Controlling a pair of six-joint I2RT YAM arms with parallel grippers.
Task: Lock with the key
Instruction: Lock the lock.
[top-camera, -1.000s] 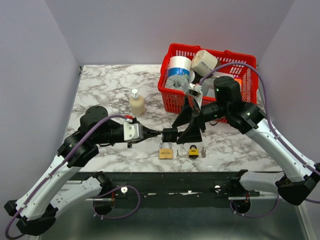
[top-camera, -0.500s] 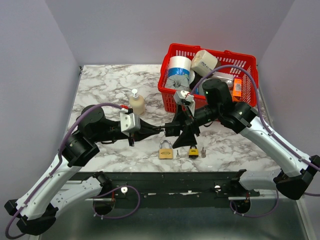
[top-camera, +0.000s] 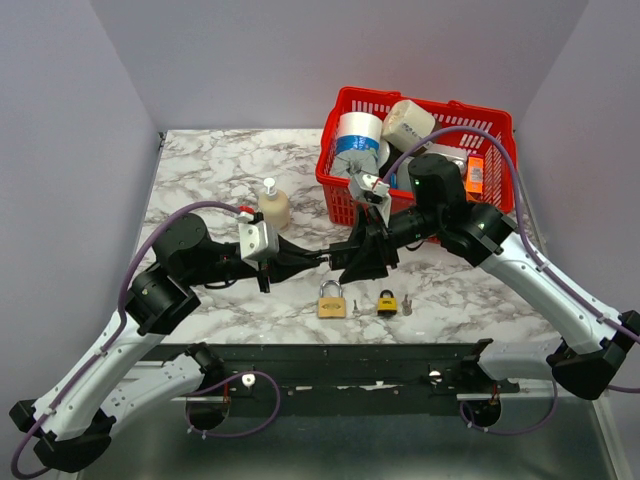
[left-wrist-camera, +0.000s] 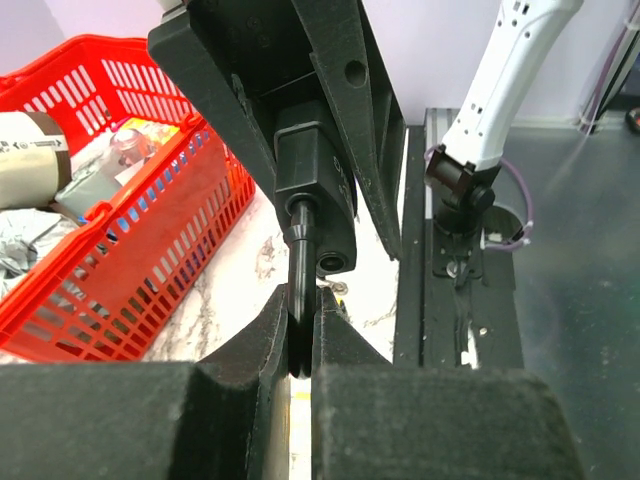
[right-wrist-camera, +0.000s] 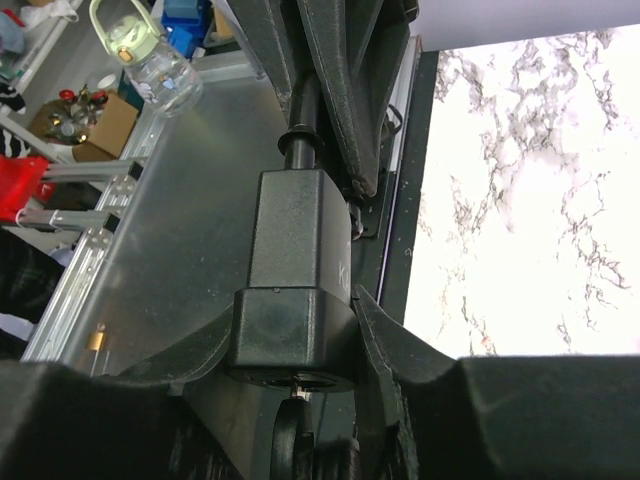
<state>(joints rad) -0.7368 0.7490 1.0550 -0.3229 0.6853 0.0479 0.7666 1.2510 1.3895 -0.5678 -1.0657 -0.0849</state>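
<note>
We see the black padlock (left-wrist-camera: 315, 190) held in the air between the two arms, above the near part of the marble table (top-camera: 220, 170). The left gripper (left-wrist-camera: 300, 340) is clamped tight on the thin shackle (left-wrist-camera: 299, 290). The right gripper (right-wrist-camera: 295, 350) has its jaws against both flanks of the lock body, so we read it as gripping the body. Beside the seated shackle leg there is an empty round hole, which suggests the shackle is open.

Two keys lie on the table below, one (top-camera: 355, 309) just beside a brass padlock (top-camera: 332, 300), the other (top-camera: 406, 306) just beside a small yellow padlock (top-camera: 386, 302). A dark loop hangs under the black body in the right wrist view; we cannot tell whether it is a key's ring.

We judge the main risk to be two grips on one rigid object: any mismatch between the arms would twist the shackle in the left pinch (a narrow, rounded surface) and let it slide or swing. If the free leg misses its hole, pushing would jam rather than close. A dropped lock would land among the keys and scatter them. The right jaws may also block access to the keyway.
</note>
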